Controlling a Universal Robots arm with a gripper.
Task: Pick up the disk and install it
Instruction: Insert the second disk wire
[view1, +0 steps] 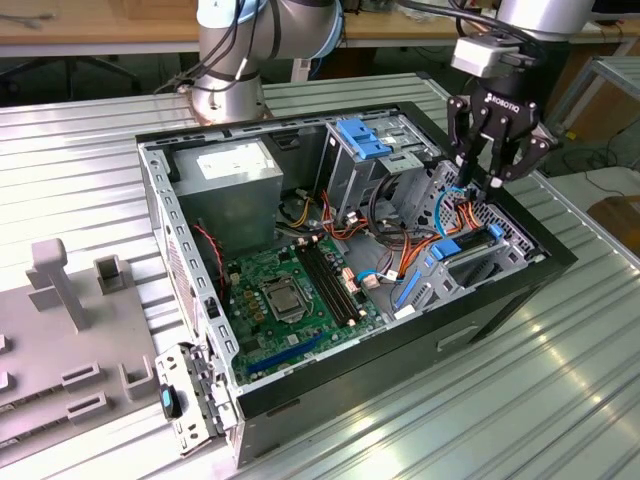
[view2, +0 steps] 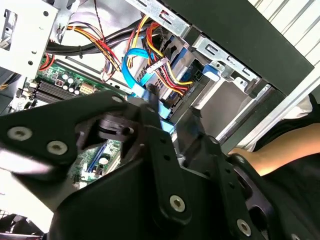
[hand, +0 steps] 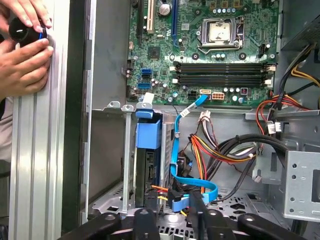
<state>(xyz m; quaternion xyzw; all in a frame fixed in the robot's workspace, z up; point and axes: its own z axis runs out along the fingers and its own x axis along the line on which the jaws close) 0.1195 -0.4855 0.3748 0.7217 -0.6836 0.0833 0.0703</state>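
Observation:
The disk sits on edge inside the drive cage at the corner of the open computer case on the exterior view's right. Its dark body and blue rail with tab show in the first wrist view. My black gripper hangs just above that cage, over the bundle of blue and orange cables, slightly apart from the disk. Its fingers are slightly open, with nothing seen between them, and they reach toward the blue cable's plug.
A grey power-supply box, a blue ribbed latch and the green motherboard lie inside the case. A person's hands hold a small black object at the case's outer edge. Grey fixtures stand on the ribbed metal table.

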